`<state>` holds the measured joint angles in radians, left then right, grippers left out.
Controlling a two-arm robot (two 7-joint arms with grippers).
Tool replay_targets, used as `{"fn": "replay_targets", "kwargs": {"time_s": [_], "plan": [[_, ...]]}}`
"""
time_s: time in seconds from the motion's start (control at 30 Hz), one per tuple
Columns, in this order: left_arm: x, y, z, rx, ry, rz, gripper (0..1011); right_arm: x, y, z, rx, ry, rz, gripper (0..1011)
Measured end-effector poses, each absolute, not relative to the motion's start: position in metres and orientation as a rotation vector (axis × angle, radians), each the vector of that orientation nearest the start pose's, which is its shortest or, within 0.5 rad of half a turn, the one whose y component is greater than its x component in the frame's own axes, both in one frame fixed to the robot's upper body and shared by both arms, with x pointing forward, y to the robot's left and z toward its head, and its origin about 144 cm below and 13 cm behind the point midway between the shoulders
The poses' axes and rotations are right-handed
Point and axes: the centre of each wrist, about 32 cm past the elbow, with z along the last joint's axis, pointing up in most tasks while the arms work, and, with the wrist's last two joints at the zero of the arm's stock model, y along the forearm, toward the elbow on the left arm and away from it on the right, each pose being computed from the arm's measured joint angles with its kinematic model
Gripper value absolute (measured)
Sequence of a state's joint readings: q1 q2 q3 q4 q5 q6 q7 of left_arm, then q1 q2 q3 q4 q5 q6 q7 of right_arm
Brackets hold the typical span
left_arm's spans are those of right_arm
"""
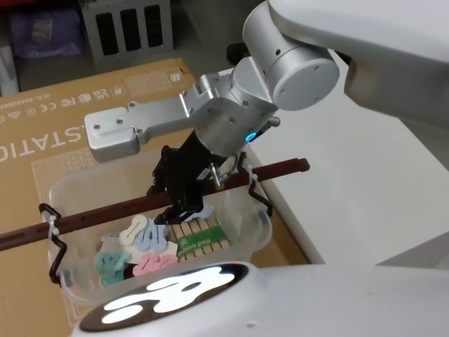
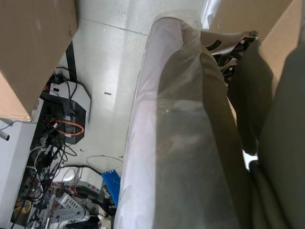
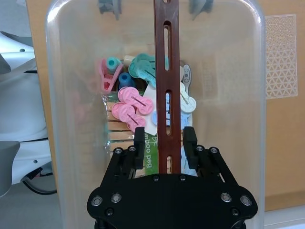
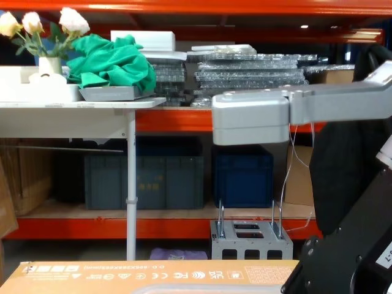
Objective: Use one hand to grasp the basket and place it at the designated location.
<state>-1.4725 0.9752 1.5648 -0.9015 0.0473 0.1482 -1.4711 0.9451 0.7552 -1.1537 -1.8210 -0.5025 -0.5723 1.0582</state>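
Note:
The basket (image 1: pixel 73 188) is a translucent milky tub standing on a flat cardboard box (image 1: pixel 42 133). A dark brown slotted handle bar (image 1: pixel 98 214) runs across its top, held by black wire hooks at both ends. Coloured plastic clips and a pack of wooden pegs (image 1: pixel 151 246) lie inside. My right gripper (image 1: pixel 184 205) reaches down over the middle of the basket. In the right wrist view the right gripper (image 3: pixel 164 142) is open, one black finger (image 3: pixel 139 140) on each side of the handle bar (image 3: pixel 167 71), with small gaps to it.
A white table surface (image 1: pixel 351 182) lies to the right of the box. Across the room are orange shelves with dark blue crates (image 4: pixel 144 180) and a small grey metal box (image 4: pixel 251 242) on the floor. The left wrist view shows plastic-wrapped robot body (image 2: pixel 181 143) and cables on the floor.

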Motion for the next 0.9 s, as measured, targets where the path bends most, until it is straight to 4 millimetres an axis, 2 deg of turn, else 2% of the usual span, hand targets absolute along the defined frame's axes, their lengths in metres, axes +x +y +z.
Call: {"fn": "replay_targets", "kwargs": {"time_s": [0.23,0.4,0.57,0.63,0.9], "plan": [[0.616,0.496,1.396,1.629,0.165,0.178,0,0.496,-0.167,1.337,-0.885,-1.466,0.723,670],[0.616,0.496,1.396,1.629,0.165,0.178,0,0.498,-0.169,1.341,-0.883,-1.466,0.706,840],[0.616,0.496,1.396,1.629,0.165,0.178,0,0.501,-0.175,1.350,-0.869,-1.459,0.673,974],[0.616,0.496,1.396,1.629,0.166,0.178,0,0.501,-0.180,1.357,-0.856,-1.462,0.650,1001],[0.616,0.496,1.396,1.629,0.165,0.178,0,0.499,-0.200,1.386,-0.787,-1.487,0.575,1000]]}}
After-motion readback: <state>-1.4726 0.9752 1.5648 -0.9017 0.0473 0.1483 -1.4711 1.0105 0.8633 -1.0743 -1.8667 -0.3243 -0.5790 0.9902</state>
